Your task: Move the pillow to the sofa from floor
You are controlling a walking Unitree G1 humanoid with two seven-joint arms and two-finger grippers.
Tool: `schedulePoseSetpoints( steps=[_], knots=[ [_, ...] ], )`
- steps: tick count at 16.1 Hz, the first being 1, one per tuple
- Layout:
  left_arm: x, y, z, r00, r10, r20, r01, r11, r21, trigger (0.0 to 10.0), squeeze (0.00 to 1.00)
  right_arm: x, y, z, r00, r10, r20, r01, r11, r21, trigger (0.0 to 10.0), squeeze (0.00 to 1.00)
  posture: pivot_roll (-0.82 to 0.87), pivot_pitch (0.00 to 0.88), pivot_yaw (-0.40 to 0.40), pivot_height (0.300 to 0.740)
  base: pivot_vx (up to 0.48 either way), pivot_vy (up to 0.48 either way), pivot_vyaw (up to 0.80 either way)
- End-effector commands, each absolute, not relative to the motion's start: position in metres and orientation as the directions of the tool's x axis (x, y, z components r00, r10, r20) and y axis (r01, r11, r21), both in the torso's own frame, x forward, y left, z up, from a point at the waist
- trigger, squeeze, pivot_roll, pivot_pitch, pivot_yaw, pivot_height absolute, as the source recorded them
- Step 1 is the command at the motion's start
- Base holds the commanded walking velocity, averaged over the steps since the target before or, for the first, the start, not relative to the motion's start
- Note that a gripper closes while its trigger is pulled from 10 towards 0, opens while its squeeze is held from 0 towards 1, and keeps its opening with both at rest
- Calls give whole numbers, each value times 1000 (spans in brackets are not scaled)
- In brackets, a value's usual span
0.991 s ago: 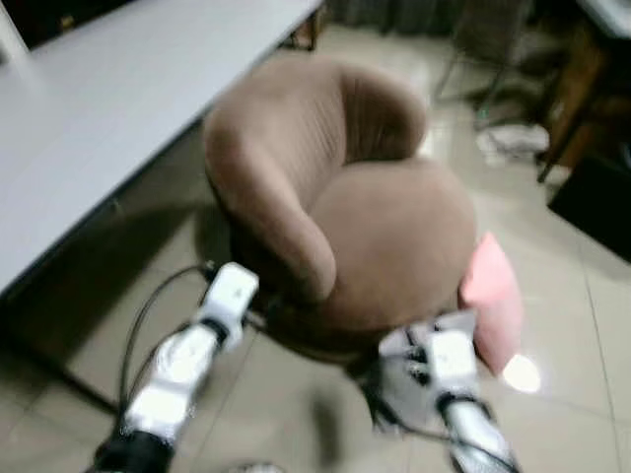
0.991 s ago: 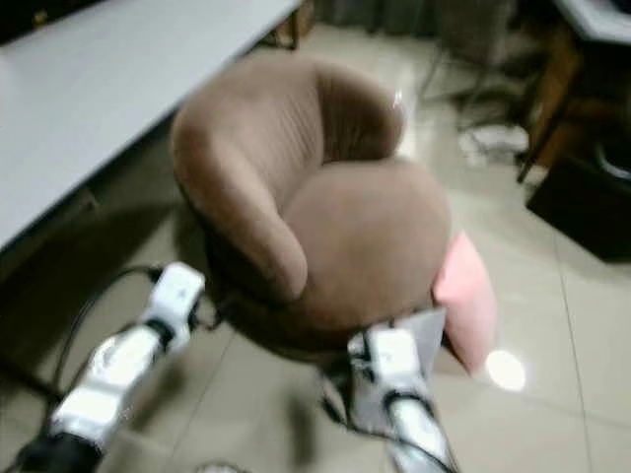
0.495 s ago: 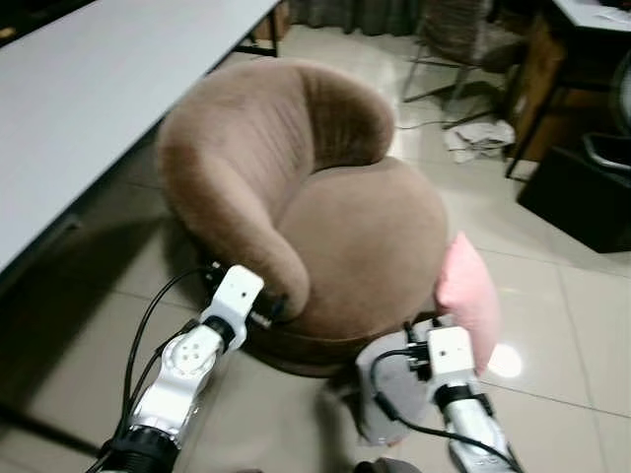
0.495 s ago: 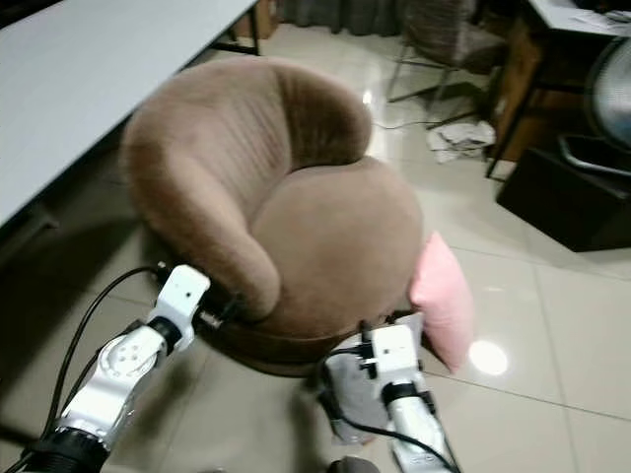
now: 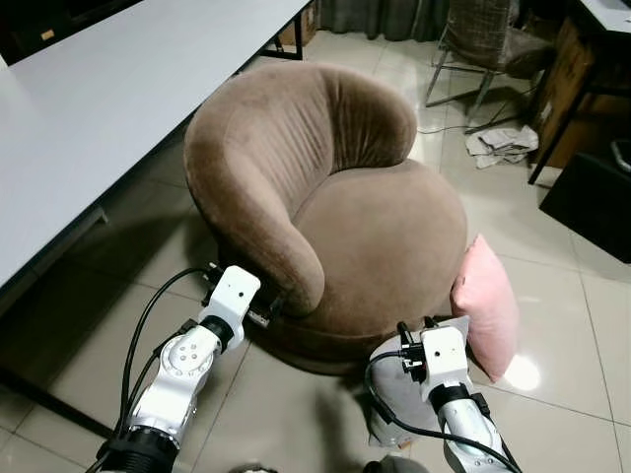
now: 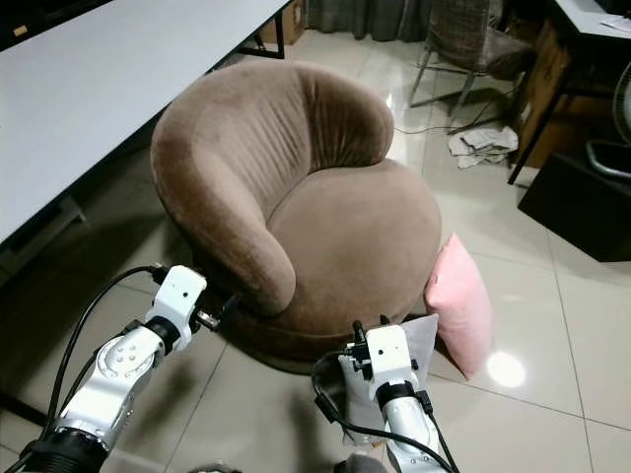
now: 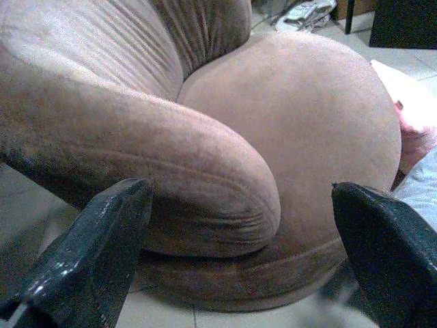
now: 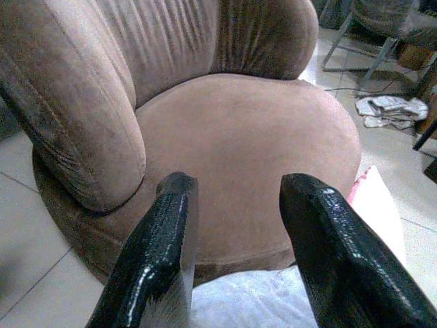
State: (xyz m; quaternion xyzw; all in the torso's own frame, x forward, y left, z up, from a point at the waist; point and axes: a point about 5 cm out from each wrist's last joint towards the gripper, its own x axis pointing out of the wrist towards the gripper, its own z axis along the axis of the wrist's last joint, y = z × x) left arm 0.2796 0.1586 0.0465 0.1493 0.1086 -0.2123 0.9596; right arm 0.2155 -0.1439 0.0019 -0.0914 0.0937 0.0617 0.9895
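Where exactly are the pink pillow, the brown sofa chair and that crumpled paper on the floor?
pink pillow point(image 5: 485, 304): left eye view, middle of its upright face.
brown sofa chair point(image 5: 385, 241): left eye view, centre of the seat cushion.
crumpled paper point(image 6: 482, 144): right eye view, middle of the heap on the tiles.

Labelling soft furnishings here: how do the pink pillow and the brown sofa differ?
The pink pillow is small, flat and smooth; the brown sofa is large, round and ribbed on its backrest. The pillow stands on edge on the tiled floor, leaning against the sofa's side, while the sofa sits squarely. Both look soft and upholstered.
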Motion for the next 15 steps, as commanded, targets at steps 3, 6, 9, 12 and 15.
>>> schedulePoseSetpoints(
  steps=[3,6,9,12,15],
  knots=[
    [278,161,45,884,-375,-280,441,866,234,10000,0,213,-143,0,972,105,-210,-142,975,-169,10000,0,0,43,48,653,0,0,0],
    [277,162,45,883,-376,-282,443,866,233,10000,0,213,-143,-1,972,102,-212,-139,976,-167,10000,0,0,50,49,621,0,0,0],
    [276,161,44,879,-383,-284,451,862,231,10000,0,212,-144,-2,972,93,-217,-131,977,-168,10000,0,-1,53,48,588,0,0,0],
    [276,160,44,874,-390,-290,461,855,239,10000,0,212,-146,-3,972,70,-224,-111,978,-174,10000,0,-1,57,49,579,0,0,135],
    [275,160,43,872,-392,-294,465,852,242,10000,0,209,-146,-5,971,70,-229,-111,979,-170,10000,0,-3,63,51,579,0,0,0]
  ],
)
